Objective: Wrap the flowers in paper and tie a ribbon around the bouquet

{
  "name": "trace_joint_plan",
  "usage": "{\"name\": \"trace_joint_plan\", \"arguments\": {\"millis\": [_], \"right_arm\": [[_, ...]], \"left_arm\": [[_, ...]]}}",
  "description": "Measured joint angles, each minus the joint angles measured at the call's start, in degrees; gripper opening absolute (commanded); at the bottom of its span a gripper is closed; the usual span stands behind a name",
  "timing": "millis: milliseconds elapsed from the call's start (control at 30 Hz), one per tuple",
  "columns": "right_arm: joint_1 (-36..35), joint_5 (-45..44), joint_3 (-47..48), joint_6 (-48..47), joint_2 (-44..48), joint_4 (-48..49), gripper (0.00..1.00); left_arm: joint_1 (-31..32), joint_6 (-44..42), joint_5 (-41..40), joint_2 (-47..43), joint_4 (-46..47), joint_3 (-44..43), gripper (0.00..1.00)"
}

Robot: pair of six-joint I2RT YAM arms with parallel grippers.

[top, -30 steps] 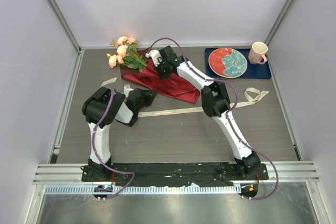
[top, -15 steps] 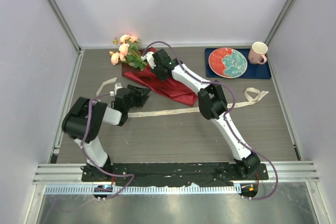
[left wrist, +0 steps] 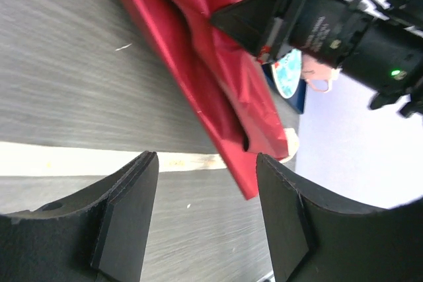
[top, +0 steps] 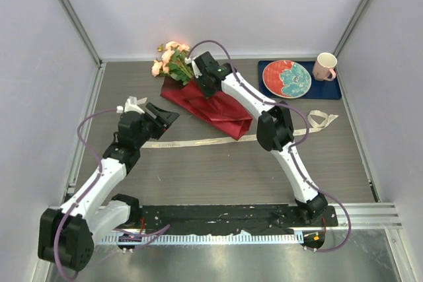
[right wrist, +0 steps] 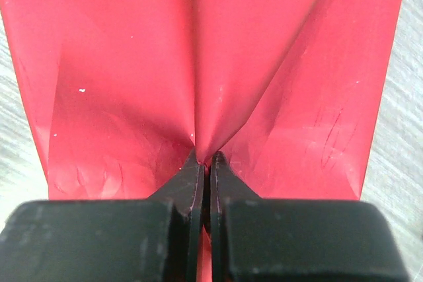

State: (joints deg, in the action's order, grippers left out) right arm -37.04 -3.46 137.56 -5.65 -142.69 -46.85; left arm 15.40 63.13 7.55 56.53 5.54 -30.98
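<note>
While right gripper (right wrist: 205, 158) clamps the paper (right wrist: 132, 84) fold, bouquet (top: 210, 105): flowers (top: 173, 63) toward 11 o'clock.
Left gripper (top: 166, 115): jaws wide, empty (nearer arm).
Ribbon (top: 198, 141): flat at its 6 o'clock, running 3-to-9.

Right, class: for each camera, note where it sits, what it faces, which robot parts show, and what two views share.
Top external: above and behind the arms, looking down on the table; both arms whole, left claw, right claw.
Left wrist: on the left arm, looking low across the table at the paper and ribbon; its open fingers frame the bottom.
Right wrist: on the right arm, facing down onto the paper; its shut fingers pinch a fold.
Shared: top and left wrist both show paper, ribbon, right arm.
</note>
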Motion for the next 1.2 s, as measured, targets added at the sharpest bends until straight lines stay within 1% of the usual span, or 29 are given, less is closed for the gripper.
{"name": "trace_joint_plan", "arguments": {"millis": [100,200,433,567,733,900,1000,1200], "right_arm": [[-0.39,-0.57,-0.33,3.89,1.57,-2.45,0.0],[-1.05,-2.56,-6.47,8.44,5.88,-2.8,0.0],[-5.99,-12.5,-28.26,22.86,20.15,-0.85,0.0],[-9.18,-18.67,-37.88,31.98,25.66,1.44,0.0],[-11.08,-24.0,-42.47,39.82,26.05,3.87,0.0],[-11.34,-26.95,-44.19,44.44,26.05,6.86,0.0],[-11.52,-28.24,-45.35,46.21,26.05,9.16,0.0],[-12.15,-28.61,-49.64,46.66,26.01,14.16,0.0]], "left_arm": [[-0.35,-2.38,-0.22,-3.52,-6.97,-0.66,0.66],[-0.52,-4.31,-0.44,-5.68,-12.61,-1.55,0.66],[-1.46,-6.67,-0.39,-7.19,-20.31,-2.64,0.67],[-2.25,-6.82,0.04,-7.21,-22.4,-2.64,0.67],[-3.08,-7.08,0.68,-7.48,-23.87,-2.67,0.67],[-3.93,-7.61,1.22,-9.22,-24.9,-2.67,0.67],[-4.17,-7.74,1.55,-10.4,-25.33,-2.67,0.67],[-4.35,-7.76,1.84,-11.52,-25.73,-2.62,0.67]]}}
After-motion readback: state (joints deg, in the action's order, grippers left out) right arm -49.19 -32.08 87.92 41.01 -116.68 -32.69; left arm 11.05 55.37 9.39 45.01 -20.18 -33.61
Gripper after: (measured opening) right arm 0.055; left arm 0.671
